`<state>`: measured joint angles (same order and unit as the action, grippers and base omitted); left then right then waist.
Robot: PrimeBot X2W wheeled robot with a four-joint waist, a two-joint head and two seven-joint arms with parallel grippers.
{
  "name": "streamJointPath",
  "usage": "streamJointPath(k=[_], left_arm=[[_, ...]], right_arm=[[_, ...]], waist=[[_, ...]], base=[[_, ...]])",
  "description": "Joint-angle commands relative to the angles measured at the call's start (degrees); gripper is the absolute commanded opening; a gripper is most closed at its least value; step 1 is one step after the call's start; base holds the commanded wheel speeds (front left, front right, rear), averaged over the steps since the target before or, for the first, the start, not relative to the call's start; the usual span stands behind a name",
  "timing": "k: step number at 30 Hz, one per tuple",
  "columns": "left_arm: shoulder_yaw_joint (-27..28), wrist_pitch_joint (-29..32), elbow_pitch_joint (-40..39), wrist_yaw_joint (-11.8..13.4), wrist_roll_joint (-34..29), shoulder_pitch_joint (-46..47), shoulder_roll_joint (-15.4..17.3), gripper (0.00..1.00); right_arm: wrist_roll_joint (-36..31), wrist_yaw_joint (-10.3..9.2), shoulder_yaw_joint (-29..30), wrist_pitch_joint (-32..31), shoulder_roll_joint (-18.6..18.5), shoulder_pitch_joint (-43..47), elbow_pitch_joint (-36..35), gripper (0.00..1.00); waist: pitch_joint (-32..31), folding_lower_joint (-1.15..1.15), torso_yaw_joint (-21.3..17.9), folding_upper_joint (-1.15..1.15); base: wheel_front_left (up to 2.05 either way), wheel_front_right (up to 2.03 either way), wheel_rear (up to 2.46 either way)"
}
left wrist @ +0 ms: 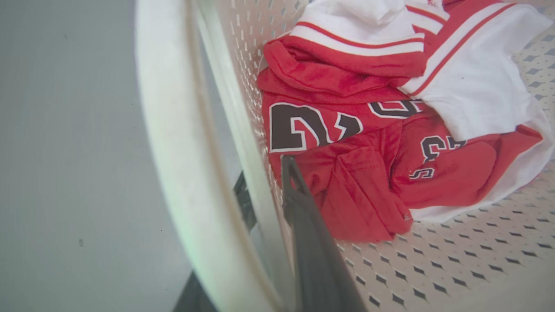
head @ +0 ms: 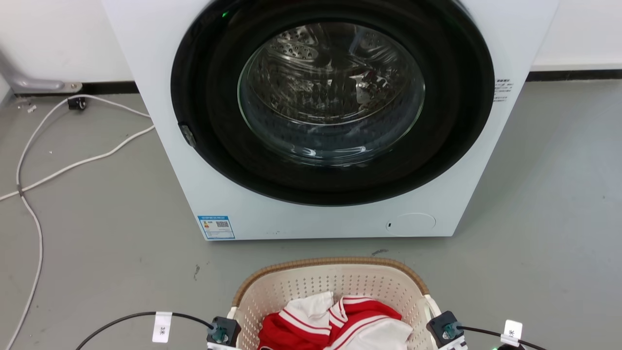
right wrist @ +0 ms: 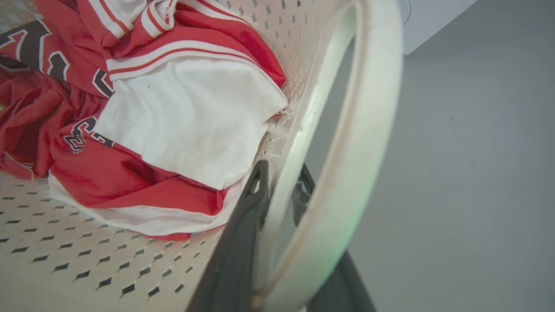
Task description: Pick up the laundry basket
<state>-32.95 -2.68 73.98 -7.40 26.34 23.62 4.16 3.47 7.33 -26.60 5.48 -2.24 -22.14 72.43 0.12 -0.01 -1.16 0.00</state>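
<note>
Two long dark fingers (left wrist: 308, 242) of the left pincer (left wrist: 263, 173) straddle the left wall of the cream, perforated plastic laundry basket (head: 335, 265), just under its white side handle (left wrist: 173, 151). One finger lies inside against the wall, and the other is outside, seen through the handle's gap. They are drawn nearly together and press on the thin wall from both sides. The right pincer (right wrist: 282, 171) is set the same way on the basket's right wall, under the right handle (right wrist: 364, 143), narrowed to the wall's thickness and gripping it. The laundry basket, with its brown woven-look rim, is at near centre, over the grey floor (head: 97, 233) and just in front of the white front-loading washing machine (head: 330, 223) with its round black-framed glass door. Whether the basket's base rests on the floor cannot be told. A crumpled red and white sports jersey (head: 311, 330) with dark numbers lies on the basket's bottom, close beside each pincer's inner finger. White cables (head: 77, 163) trail over the floor at far left.
</note>
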Motion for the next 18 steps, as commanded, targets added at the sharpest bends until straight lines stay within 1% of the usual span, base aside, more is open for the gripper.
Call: streamJointPath(k=[1,18], left_arm=[[-0.6,-0.4,-0.4,-0.1,0.3,-0.1,1.4,0.0],[-3.8,-0.2,-0.3,-0.1,3.5,-1.7,1.6,0.0]], right_arm=[[-0.3,0.28,-1.2,-0.8,-1.2,1.6,0.6,0.0],[1.3,0.28,-2.5,-1.6,-1.2,2.7,1.4,0.0]], waist=[[-0.8,0.01,0.0,0.0],[-2.5,0.01,-0.3,0.0]], base=[[0.0,0.0,0.0],[0.0,0.0,0.0]])
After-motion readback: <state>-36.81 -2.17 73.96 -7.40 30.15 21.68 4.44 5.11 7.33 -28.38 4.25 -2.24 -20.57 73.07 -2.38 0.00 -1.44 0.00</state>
